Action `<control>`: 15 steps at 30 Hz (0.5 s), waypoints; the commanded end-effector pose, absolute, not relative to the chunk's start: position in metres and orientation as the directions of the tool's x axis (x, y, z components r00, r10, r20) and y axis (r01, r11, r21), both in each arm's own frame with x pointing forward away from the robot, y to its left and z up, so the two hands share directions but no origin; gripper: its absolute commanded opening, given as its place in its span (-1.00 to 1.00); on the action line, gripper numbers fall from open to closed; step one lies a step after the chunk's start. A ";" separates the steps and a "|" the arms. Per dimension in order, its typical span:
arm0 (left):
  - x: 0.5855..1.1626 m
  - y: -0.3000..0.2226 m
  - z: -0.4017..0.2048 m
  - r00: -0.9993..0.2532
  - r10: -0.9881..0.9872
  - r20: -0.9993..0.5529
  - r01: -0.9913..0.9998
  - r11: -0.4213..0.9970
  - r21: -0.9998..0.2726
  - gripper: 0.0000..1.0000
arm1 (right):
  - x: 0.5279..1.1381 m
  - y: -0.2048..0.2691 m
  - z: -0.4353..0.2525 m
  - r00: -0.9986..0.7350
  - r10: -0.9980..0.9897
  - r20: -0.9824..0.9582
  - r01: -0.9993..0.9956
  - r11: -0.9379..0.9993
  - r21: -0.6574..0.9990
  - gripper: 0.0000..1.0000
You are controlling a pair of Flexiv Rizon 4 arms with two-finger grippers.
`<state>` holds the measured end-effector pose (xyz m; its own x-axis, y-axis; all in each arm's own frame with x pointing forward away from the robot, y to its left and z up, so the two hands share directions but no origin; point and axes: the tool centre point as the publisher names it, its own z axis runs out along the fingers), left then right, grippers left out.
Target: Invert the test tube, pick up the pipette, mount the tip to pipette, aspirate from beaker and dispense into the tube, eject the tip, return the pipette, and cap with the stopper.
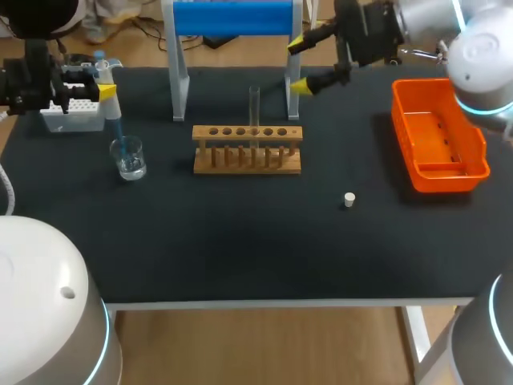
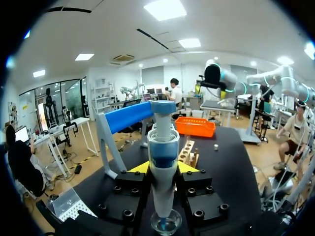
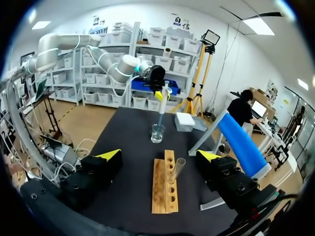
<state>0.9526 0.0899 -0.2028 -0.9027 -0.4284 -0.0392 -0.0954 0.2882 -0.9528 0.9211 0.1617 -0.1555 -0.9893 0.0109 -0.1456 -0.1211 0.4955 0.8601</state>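
- Black matte table (image 1: 240, 257): flat and dull-surfaced, it carries everything below.
- Left arm: enters over the table's left rear corner. Its left gripper (image 2: 163, 167) points nearly sideways, with its 2 yellow-tipped fingers clamped on the body of the pipette from both sides.
- Right arm: grey, rounded joints, coming in over the right rear corner. Its right gripper (image 1: 299, 64) is held level above the rear edge, and its 2 fingers are spread wide with nothing between them.
- Blue padded cylinder on a white frame (image 1: 232, 18): at the middle of the rear edge.
- Orange plastic bin (image 1: 437, 136): rectangular and glossy, by the right edge.
- Wooden test tube rack (image 1: 247, 150): pale wood with a row of round holes, mid-table.
- White tip box (image 1: 74, 112): at the left rear corner, under the left gripper.
- White and blue pipette (image 2: 163, 147): upright, its thin tip reaching into the beaker.
- Clear glass beaker (image 1: 128, 157): round, near the left edge.
- Clear glass test tube (image 1: 255, 104): upright in a middle rack hole.
- Small white cylindrical stopper (image 1: 349, 200): on the table right of the rack.
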 end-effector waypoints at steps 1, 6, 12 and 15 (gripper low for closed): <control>0.952 0.090 -0.202 -0.902 -0.430 -0.040 -0.097 0.290 -0.952 -1.00 | 0.924 0.163 -0.174 -0.988 0.028 -0.152 -0.123 0.459 0.880 1.00; 0.952 0.090 -0.202 -0.902 -0.430 -0.040 -0.097 0.290 -0.952 -1.00 | 0.931 0.164 -0.186 -0.988 0.039 -0.150 -0.117 0.446 0.887 1.00; 0.952 0.090 -0.202 -0.902 -0.430 -0.040 -0.097 0.290 -0.952 -1.00 | 0.939 0.163 -0.201 -0.988 0.058 -0.144 -0.104 0.443 0.890 1.00; 0.952 0.090 -0.202 -0.902 -0.430 -0.040 -0.097 0.290 -0.952 -1.00 | 0.942 0.163 -0.207 -0.989 0.055 -0.137 -0.100 0.436 0.895 1.00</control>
<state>0.9526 0.0899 -0.2028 -0.9027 -0.4284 -0.0392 -0.0954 0.2882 -0.9528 0.9366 0.1612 -0.2016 -0.9881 0.0607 -0.1415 -0.1002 0.4446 0.8901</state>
